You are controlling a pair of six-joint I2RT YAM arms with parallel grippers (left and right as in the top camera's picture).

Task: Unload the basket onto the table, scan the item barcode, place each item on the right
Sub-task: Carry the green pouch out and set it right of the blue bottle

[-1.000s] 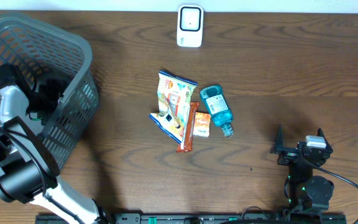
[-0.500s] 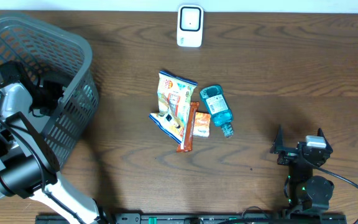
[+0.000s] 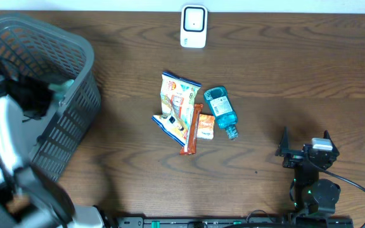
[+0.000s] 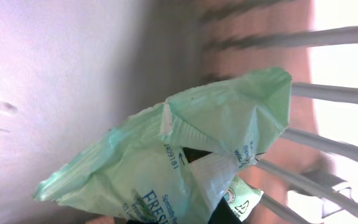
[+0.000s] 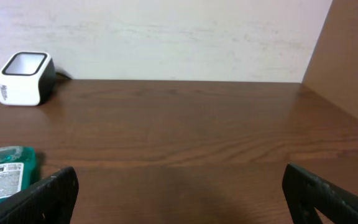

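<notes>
Packet (image 4: 185, 155), green and crumpled, is clenched in the left end effector (image 3: 49, 92) inside the basket (image 3: 75, 44) at the surface's left end. The scanner (image 3: 194, 26) lies well to its right, at the far edge. The right end effector (image 5: 180, 171) is parked, spread wide and empty.

Left hand (image 3: 41, 99) clamped, right hand (image 5: 179, 175) spread
</notes>
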